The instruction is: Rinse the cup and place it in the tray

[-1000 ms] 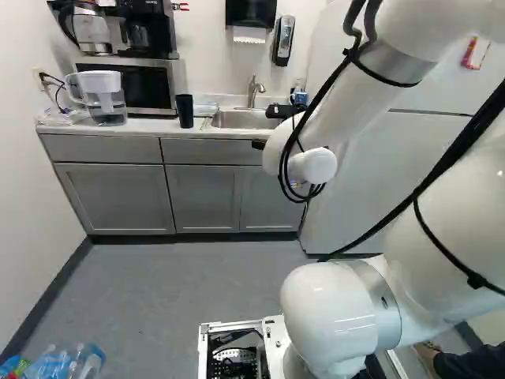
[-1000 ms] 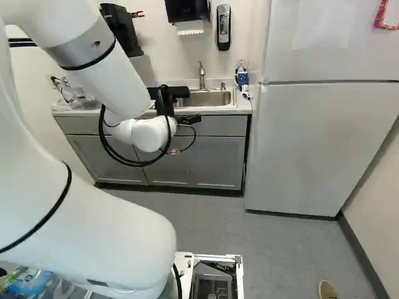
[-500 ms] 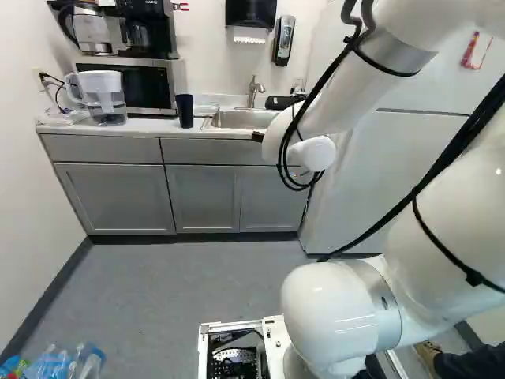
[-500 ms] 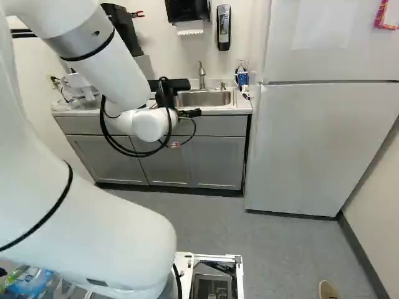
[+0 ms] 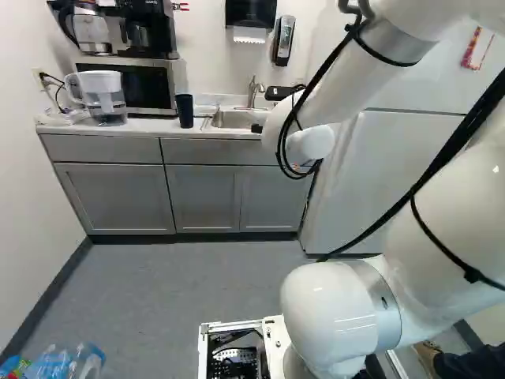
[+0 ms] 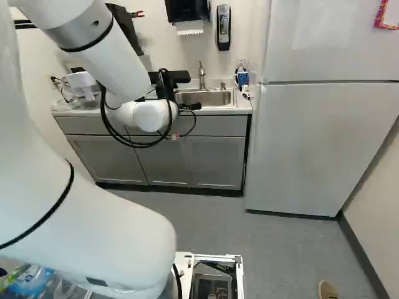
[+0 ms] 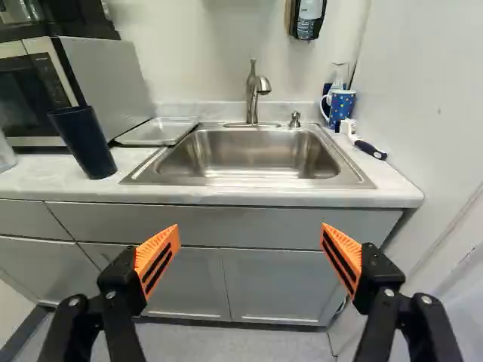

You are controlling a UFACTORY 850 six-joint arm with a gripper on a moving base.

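Right at the start, by the look of it! Black gripper [image 7: 250, 228] spread wide before the steel sink [image 7: 249, 154], pinching nothing. Probably after the tall dark-blue cup [image 5: 185, 110], standing left of the sink, upper left in the left base view, beside the shallow pale tray [image 7: 158, 132]. Grasping, rinsing and placing all left to do. Can't find that cup in the right base view, probably behind the white arm [image 6: 109, 62]; can see the blue spotted mug [image 6: 242, 78] there, upper right of centre, but not in the left base view.
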